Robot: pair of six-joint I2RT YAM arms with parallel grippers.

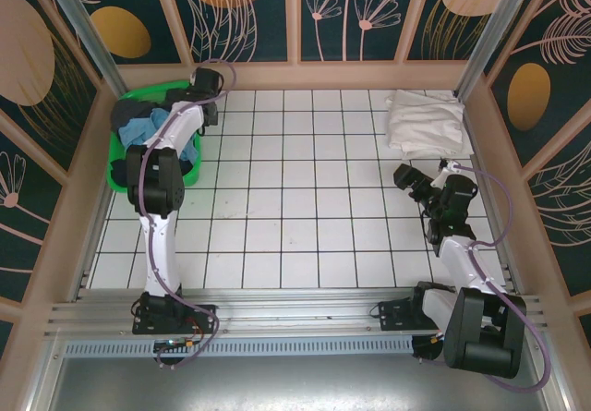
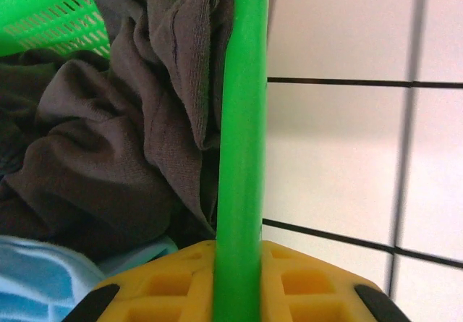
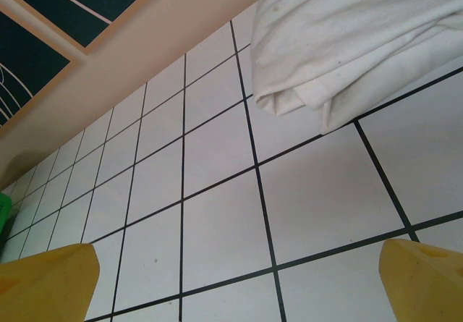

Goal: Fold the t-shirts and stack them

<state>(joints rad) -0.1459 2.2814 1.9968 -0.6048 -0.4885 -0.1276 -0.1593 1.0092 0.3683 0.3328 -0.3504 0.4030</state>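
At the far-left corner: left gripper [image 2: 235, 293] at green plastic basket [image 2: 242, 119] rim, nearly closed | crumpled dark grey t-shirt [image 2: 108, 155], light blue t-shirt [image 2: 36, 282] inside basket | right gripper [image 3: 239, 275] wide open, empty, near folded white t-shirt [image 3: 347, 40].

White shirt [image 1: 423, 123] folded on the surface [image 1: 305, 208]; grey shirt [image 2: 108, 155] and blue shirt [image 2: 36, 278] heaped in the basket [image 2: 242, 119].
The white shirt lies in a thick fold with rumpled edges, just ahead and right of the right claw [image 3: 231, 293], apart from it. The grey shirt is crumpled in loose folds ahead-left of the left claw [image 2: 237, 289], pressed against the basket rim. The blue shirt is bunched beneath it, beside that claw's left finger.
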